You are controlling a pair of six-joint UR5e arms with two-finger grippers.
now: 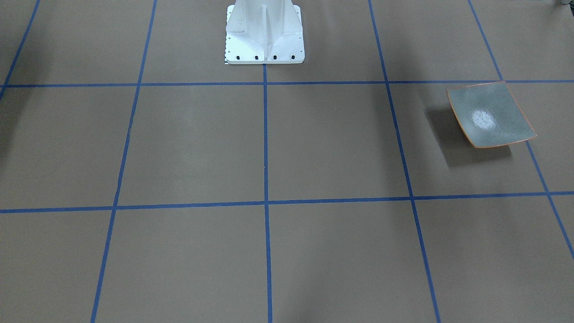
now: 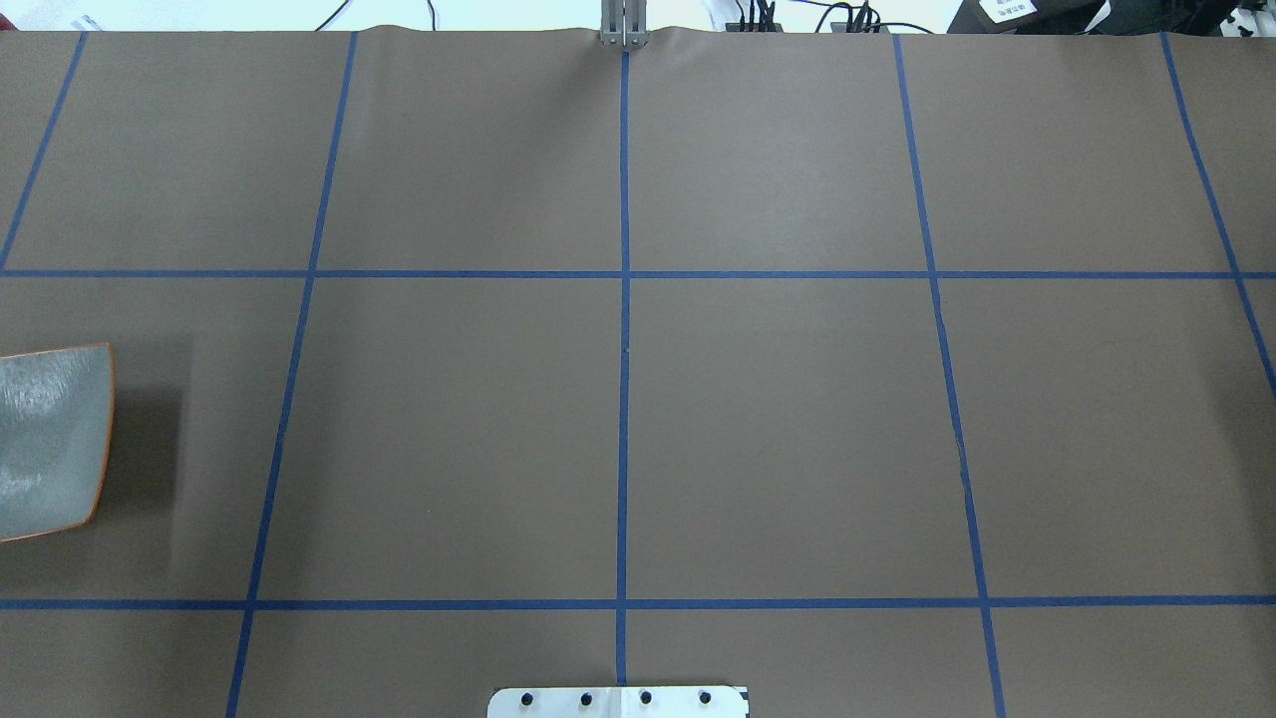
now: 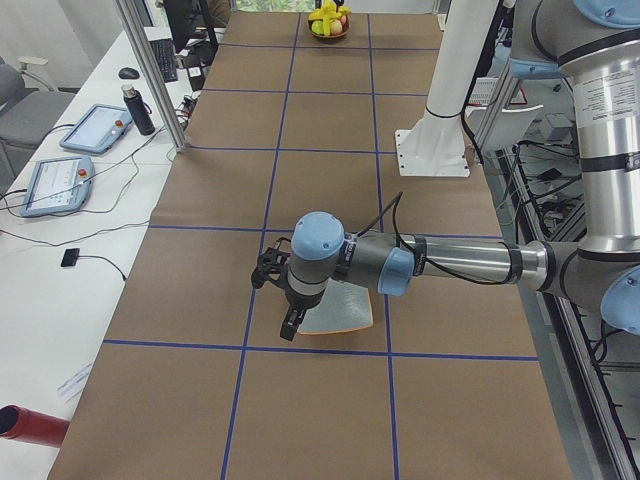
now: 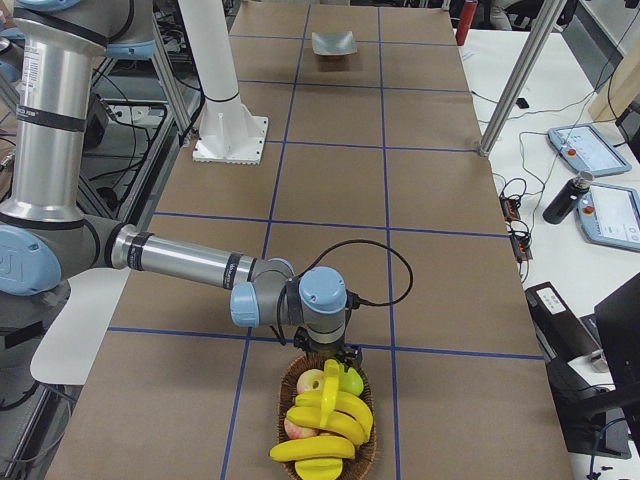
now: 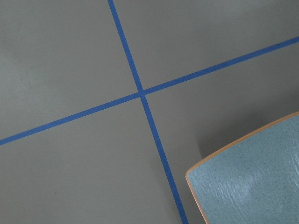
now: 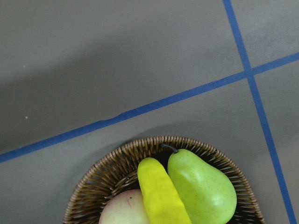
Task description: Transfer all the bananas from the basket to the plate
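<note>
Closest to us in the exterior right view, the bananas [image 4: 325, 425] lie heaped in a round wicker basket [image 4: 287, 380] at the robot's right end of the table. One of them tilts upward out of the heap. The right gripper [image 4: 337, 362] hangs directly over the far side of this basket, close above the tilted banana. Only this side view shows its fingers, so we cannot tell whether they are spread, closed or gripping the fruit. The right wrist camera looks down on the tip of a banana [image 6: 161, 196]. It lies between a green pear [image 6: 201, 186] and a pinkish round fruit [image 6: 122, 211], touching both, inside the woven rim.

At the opposite end of the table, the left gripper [image 3: 277, 300] hovers at one corner of the plate [image 3: 340, 310], its arm stretched out level above the dish. We cannot tell the state of its fingers either. The left wrist camera sees a corner of the plate [image 5: 247, 186] just beside a crossing of blue tape [image 5: 141, 92]. The plate [image 1: 491, 114] sits flat on the brown table [image 2: 778, 419], well apart from the basket, and every banana we see lies in the basket. The white pedestal [image 1: 264, 31] stands midway along the robot's edge of the table. On the side desk in the exterior left view lie two tablets [image 3: 95, 128] and a dark bottle [image 3: 138, 108].
</note>
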